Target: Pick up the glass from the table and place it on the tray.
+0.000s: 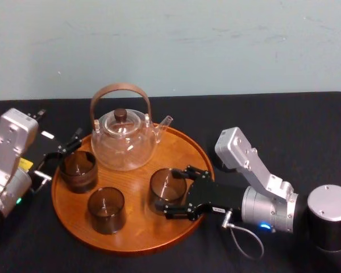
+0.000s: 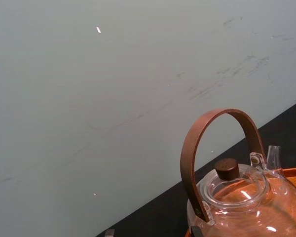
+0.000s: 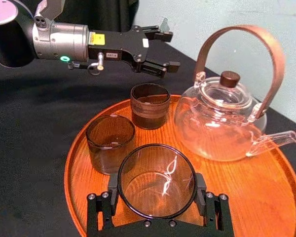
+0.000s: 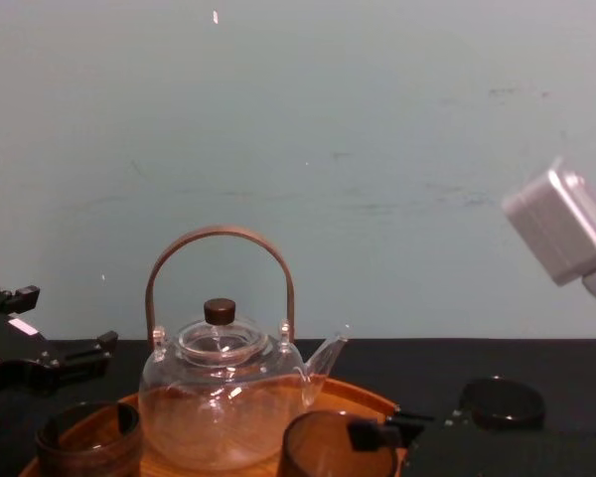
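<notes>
Now | glass [image 1: 166, 187] clasped by right fingers [image 1: 194, 172] just above tray [image 1: 137, 228] near right edge, seemingly for release | left fingers [image 1: 73, 140] open, parked beside left edge.

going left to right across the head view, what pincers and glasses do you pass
left pincer → back-left glass → front glass → right-hand glass, gripped by the right pincer reaching in from the right. The teapot overlaps the middle of the row, so it is left out.
</notes>
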### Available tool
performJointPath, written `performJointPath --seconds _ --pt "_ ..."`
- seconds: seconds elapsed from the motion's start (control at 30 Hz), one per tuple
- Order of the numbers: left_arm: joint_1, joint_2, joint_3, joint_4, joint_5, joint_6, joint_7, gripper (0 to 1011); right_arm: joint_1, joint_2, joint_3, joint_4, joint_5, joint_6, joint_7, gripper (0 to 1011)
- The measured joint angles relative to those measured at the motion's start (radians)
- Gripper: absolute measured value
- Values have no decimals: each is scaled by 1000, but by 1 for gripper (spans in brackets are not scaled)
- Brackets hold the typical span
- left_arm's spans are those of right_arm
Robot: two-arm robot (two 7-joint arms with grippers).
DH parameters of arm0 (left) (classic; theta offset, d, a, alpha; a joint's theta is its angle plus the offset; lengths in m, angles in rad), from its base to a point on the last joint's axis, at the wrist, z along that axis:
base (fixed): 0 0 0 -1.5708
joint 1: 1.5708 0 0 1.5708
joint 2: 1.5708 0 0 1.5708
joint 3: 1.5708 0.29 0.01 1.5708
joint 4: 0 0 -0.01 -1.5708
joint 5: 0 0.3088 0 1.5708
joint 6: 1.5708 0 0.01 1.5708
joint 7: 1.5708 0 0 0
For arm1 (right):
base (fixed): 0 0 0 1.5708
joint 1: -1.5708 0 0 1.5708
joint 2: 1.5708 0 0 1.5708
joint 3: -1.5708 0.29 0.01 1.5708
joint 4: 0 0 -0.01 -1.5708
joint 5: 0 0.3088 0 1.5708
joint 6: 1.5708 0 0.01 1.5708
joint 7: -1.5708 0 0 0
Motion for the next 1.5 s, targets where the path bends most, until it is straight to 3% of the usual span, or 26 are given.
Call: performJointPath --seconds 0.8,1.5 --pt "0 0 0 0 0 0 0 1001 14 -22 -27 80 1 -21 14 904" --pt "0 0 0 0 0 0 0 1001 15 -22 -32 86 -8 -17 12 905"
